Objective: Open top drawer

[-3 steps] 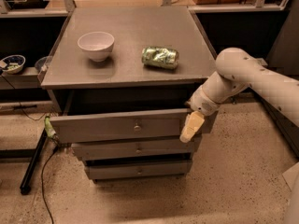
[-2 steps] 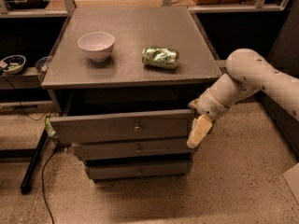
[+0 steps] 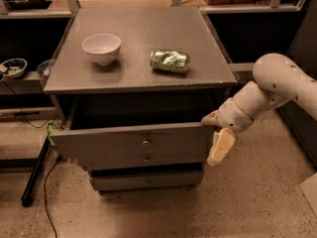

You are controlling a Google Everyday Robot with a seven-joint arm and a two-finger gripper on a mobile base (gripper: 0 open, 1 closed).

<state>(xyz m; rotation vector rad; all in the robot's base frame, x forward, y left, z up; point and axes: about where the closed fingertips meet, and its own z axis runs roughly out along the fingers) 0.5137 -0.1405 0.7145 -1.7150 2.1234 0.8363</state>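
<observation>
Shows top drawer (image 3: 99, 145) of a grey cabinet pulled part-way out, box dark inside, contents not discernible. Places gripper (image 3: 220, 142) just beside the drawer's right front corner, hanging downward; fingers wide apart. Up on the cabinet top (image 3: 138, 29), holds a white bowl (image 3: 101, 47) and a crushed green can (image 3: 170, 61) on its side.

gripper (image 3: 217, 135): centre right of frame, beside the drawer's right end.
top drawer (image 3: 99, 147): inside dark, contents unreadable.
arm (image 3: 285, 81): cut off by right edge.
</observation>
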